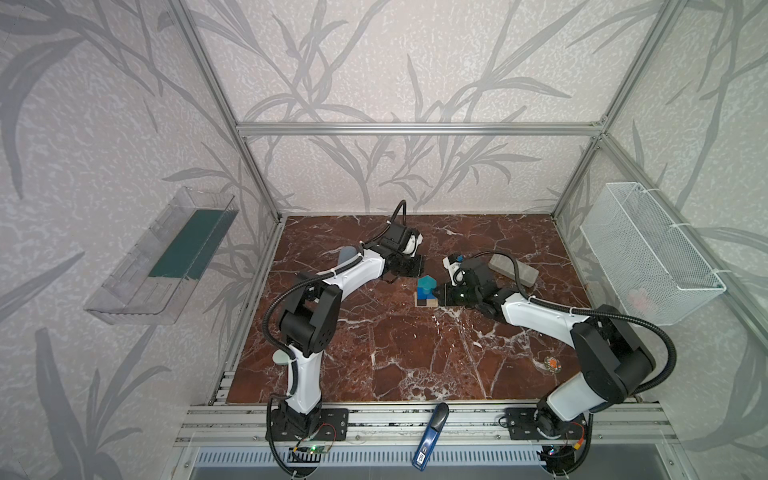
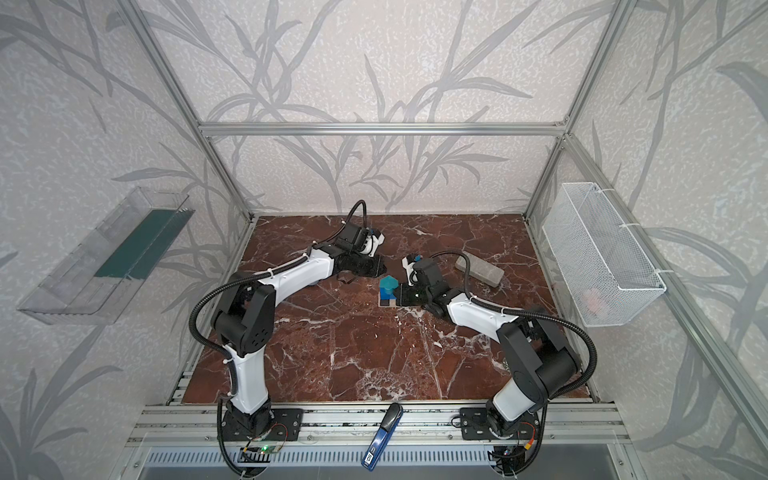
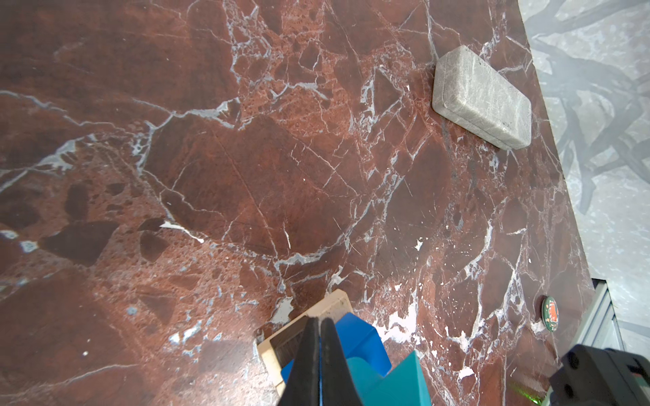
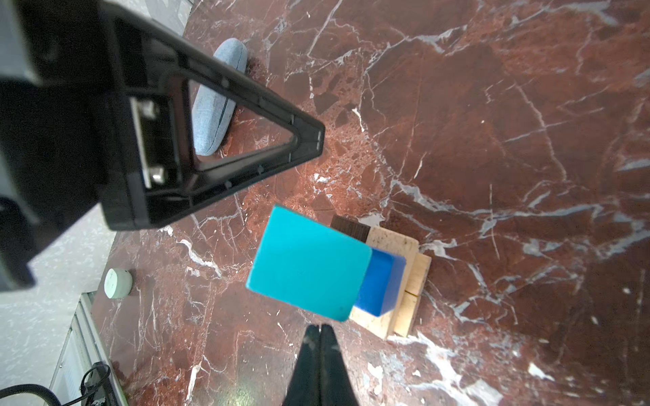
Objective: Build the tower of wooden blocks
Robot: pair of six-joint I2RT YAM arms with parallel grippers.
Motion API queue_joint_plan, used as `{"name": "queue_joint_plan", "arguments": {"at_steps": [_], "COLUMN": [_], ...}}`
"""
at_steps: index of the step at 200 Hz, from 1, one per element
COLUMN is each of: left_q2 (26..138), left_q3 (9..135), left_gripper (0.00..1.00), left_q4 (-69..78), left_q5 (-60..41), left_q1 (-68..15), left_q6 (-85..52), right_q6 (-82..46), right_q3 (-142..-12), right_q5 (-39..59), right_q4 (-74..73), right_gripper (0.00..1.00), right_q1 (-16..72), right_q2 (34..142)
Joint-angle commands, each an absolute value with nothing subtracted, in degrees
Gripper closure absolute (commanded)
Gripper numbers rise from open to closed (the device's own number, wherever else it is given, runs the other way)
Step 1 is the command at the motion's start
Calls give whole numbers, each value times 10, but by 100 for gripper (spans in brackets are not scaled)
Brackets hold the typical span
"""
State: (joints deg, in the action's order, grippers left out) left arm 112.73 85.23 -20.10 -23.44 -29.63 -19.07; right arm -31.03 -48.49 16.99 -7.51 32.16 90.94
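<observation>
– Jaws, both arms: left gripper (image 3: 320, 323) pressed together with nothing between; right gripper (image 4: 319, 328) closed and empty too.

– Noted. Tower position?

– The tower (image 1: 426, 293) stands near the middle of the table (image 1: 374, 353), between the two grippers. Right gripper is just beside it, with no contact visible in the right wrist view. Left gripper is near but apart, on the far side.

– Layers?

– Pale bars (image 4: 390, 242) and a dark bar (image 4: 351, 226) lie flat at the base, a blue cube (image 4: 381, 281) sits above, and the teal block (image 4: 306, 270) is on top. Any other blue pieces are hidden under the teal one. Judgement: the build looks complete or nearly so.

– Handling estimate?

– Small wooden pieces, so probably light and stiff. Painted faces look smooth and may slip under a weak pinch. Nothing seems to lock the layers, so a sideways nudge would likely shift or topple the stack.

– Grip point, if correction is needed?

– Take the teal block from above, across its two flat parallel sides, not the sloped faces. Avoid the base bars: moving them would likely disturb everything above.

– Surroundings?

– Grey brick (image 1: 513, 270) lies well apart, beyond the right gripper. Grey-blue case (image 4: 230, 56) lies beyond the left gripper. Neither is touching the tower.
</observation>
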Motion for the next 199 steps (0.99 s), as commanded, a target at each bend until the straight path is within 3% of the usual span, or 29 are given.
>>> {"name": "queue_joint_plan", "arguments": {"at_steps": [1, 75, 199], "left_q2": [1096, 1069, 877], "left_q3": [850, 834, 668], "left_gripper": [100, 100, 100], "left_q4": [-196, -185, -105], "left_q5": [-217, -177, -101], "left_q1": [-299, -298, -293], "left_q6": [-189, -208, -254], "right_q6": [-316, -316, -303], "right_q3": [-472, -452, -404], "right_q5": [177, 168, 120], "right_q4": [-83, -70, 7], "right_gripper": [100, 100, 100], "right_q1": [318, 318, 310], "right_q2": [887, 850, 712]}}
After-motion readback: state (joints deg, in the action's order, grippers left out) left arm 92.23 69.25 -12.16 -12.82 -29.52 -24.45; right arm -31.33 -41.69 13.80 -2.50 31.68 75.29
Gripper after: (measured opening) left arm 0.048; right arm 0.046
